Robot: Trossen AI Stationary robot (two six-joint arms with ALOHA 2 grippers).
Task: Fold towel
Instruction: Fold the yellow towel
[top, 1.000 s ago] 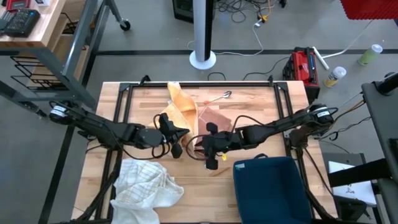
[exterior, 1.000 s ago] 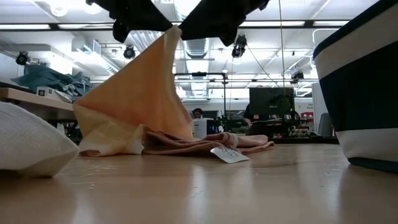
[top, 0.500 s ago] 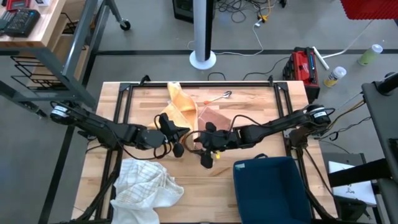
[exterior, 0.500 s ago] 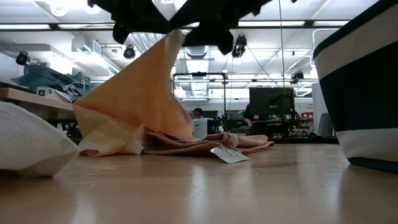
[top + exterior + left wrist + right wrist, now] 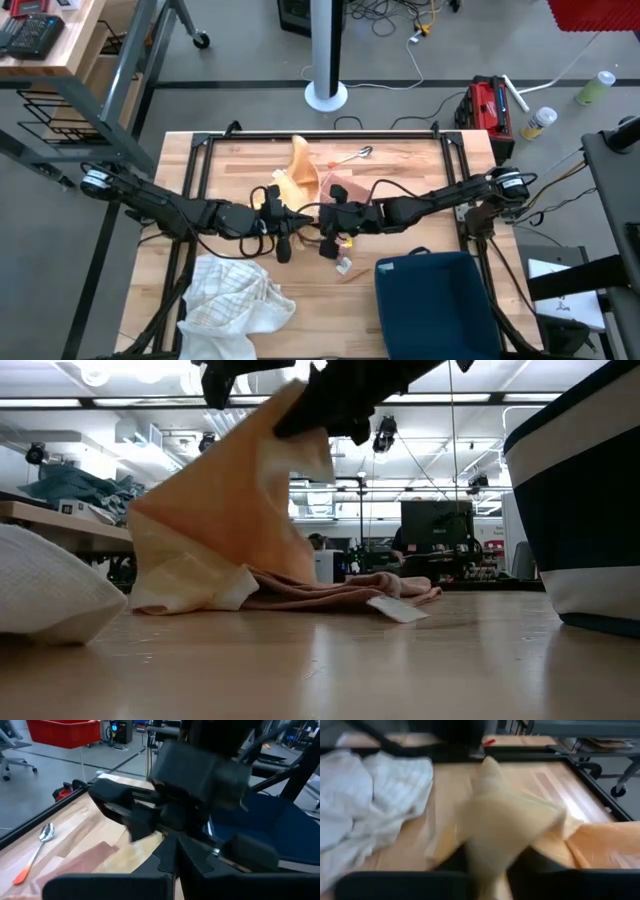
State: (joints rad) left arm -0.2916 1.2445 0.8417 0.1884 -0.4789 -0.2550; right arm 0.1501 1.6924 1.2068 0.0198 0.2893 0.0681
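The orange towel [image 5: 298,172] is found mid-table, partly lifted: one end is raised off the wood while the rest trails toward the table's far edge, where it lies crumpled. In the low view the cloth [image 5: 225,510] is seen hanging as a slanted sheet from the right gripper overhead, w/ its lower part bunched on the tabletop.

The left gripper [image 5: 285,222] is seen clamped shut; no towel is seen in it in the left wrist view, though the contact itself is masked by the dark fingers. The right gripper [image 5: 325,228] is placed just beside it, nearly touching, but somewhat lower. Its fingers are narrowed, and pale orange cloth [image 5: 507,827] is seen between them in the right wrist view, so a hold on the towel is judged likely.

Key relation: both grippers are bunched at one spot on the near end, and the towel's long axis runs away from them toward the far edge. Neither arm is clearly nearer. For a fold, the left gripper would prob. need to grip the towel too, and the two grips be drawn apart along the near hem so the edge is spread.

Also on the table: a white cloth [image 5: 232,293], a dark blue bin [image 5: 435,305], a spoon [image 5: 352,155].
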